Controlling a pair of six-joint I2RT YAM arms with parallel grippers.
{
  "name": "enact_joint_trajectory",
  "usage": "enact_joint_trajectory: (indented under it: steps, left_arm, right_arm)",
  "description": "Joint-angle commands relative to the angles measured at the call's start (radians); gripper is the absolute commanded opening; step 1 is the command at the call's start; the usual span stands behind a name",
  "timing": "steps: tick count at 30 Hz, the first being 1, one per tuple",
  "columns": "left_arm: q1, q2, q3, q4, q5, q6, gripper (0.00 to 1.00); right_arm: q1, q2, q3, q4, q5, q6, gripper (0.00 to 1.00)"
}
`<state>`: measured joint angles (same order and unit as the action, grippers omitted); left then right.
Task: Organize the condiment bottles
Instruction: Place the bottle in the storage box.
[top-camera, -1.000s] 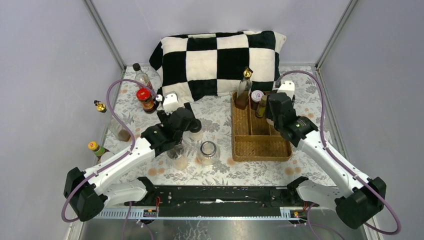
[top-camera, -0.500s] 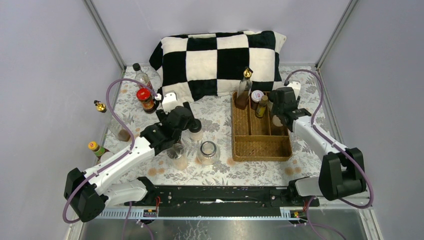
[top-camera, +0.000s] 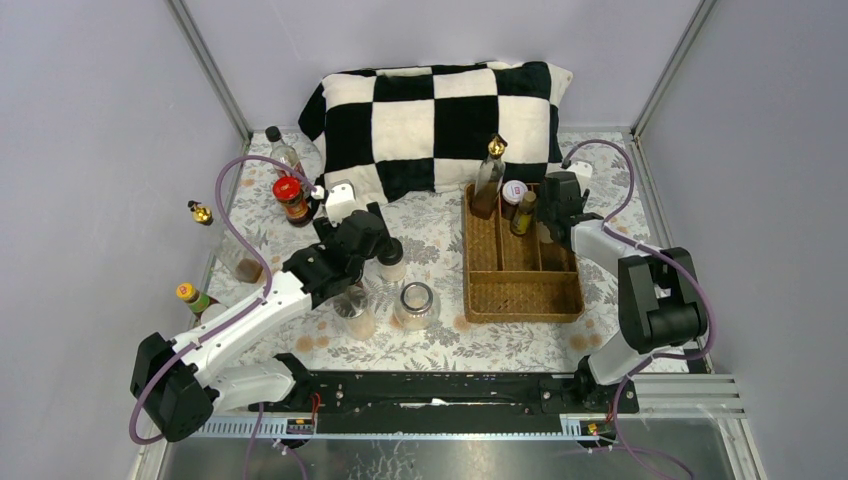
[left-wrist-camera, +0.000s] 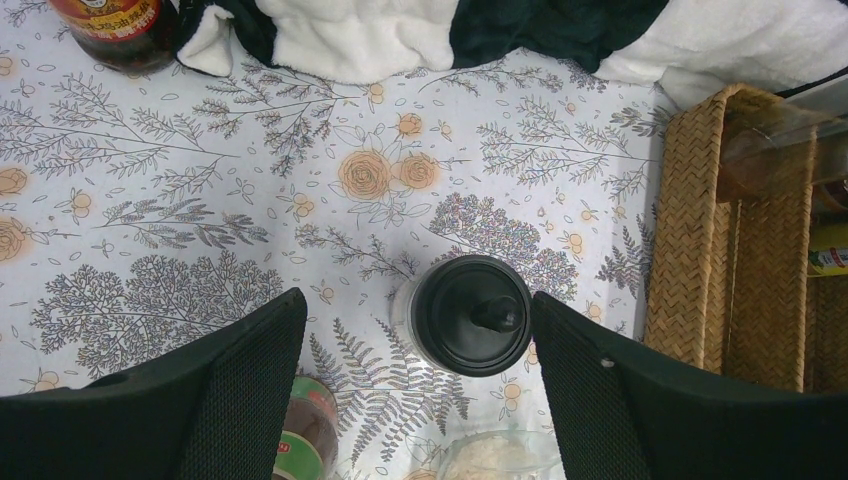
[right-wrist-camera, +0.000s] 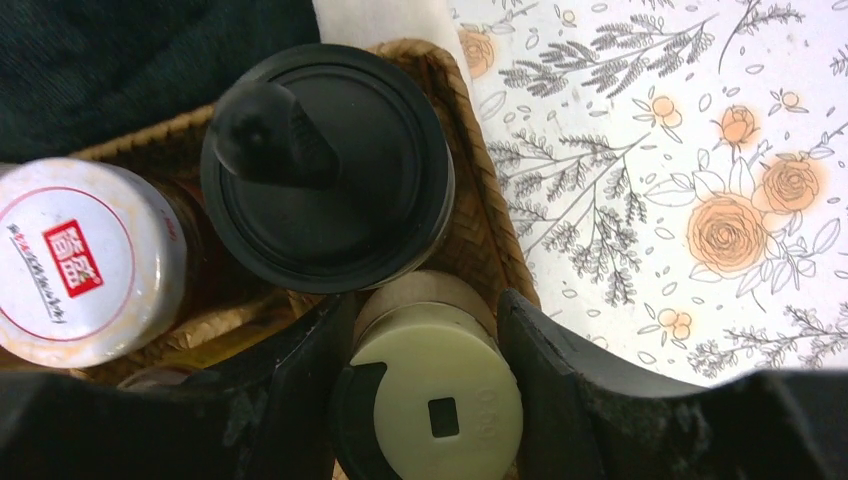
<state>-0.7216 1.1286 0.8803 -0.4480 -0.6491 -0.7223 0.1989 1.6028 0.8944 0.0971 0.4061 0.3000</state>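
My left gripper hangs open above a black-capped jar on the floral cloth. The jar sits nearer its right finger, and neither finger touches it. My right gripper is shut on a pale-lidded jar in the wicker tray's far right corner. Beside it stand another black-capped jar and a white-capped bottle. A gold-topped bottle and a small oil bottle also stand in the tray.
On the left stand a black-capped bottle, a red-capped jar, a gold-topped bottle and a yellow-capped one. Two clear spice jars sit near the front. A checkered pillow lies at the back.
The right arm has folded in toward the tray, and its gripper has shifted slightly toward the tray's far right corner. The left arm has not moved.
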Motion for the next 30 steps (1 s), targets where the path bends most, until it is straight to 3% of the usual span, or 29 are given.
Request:
enact_joint_trajectory:
  steps: [1,7,8,11,13,24,30]
  left_arm:
    - [0.004,0.005,0.003,0.021,0.018,0.0,0.86]
    - [0.005,0.001,0.003,0.017,0.019,-0.001,0.86]
    - [0.004,0.001,0.003,0.016,0.019,-0.002,0.86]
    - [0.004,0.005,0.009,0.015,0.022,0.003,0.87]
    - [0.004,0.018,0.022,0.01,0.028,0.012,0.9]
    - [0.004,0.134,0.089,0.043,0.066,0.074,0.88]
    - [0.004,0.13,0.085,0.039,0.061,0.056,0.88]
  right_arm:
    - [-0.003,0.018,0.036,0.144,0.042,0.006,0.49]
    - [-0.002,0.055,0.059,0.163,0.036,0.0,0.51]
    - [-0.002,0.061,0.063,0.158,0.03,-0.001,0.56]
    - [-0.002,0.065,0.08,0.09,0.027,0.023,0.84]
    - [-0.003,0.043,0.071,0.068,0.025,0.029,0.92]
    - [-0.003,-0.251,0.018,-0.146,0.036,0.055,0.93]
    - [-0.002,-0.323,0.052,-0.232,-0.054,0.02,0.91]
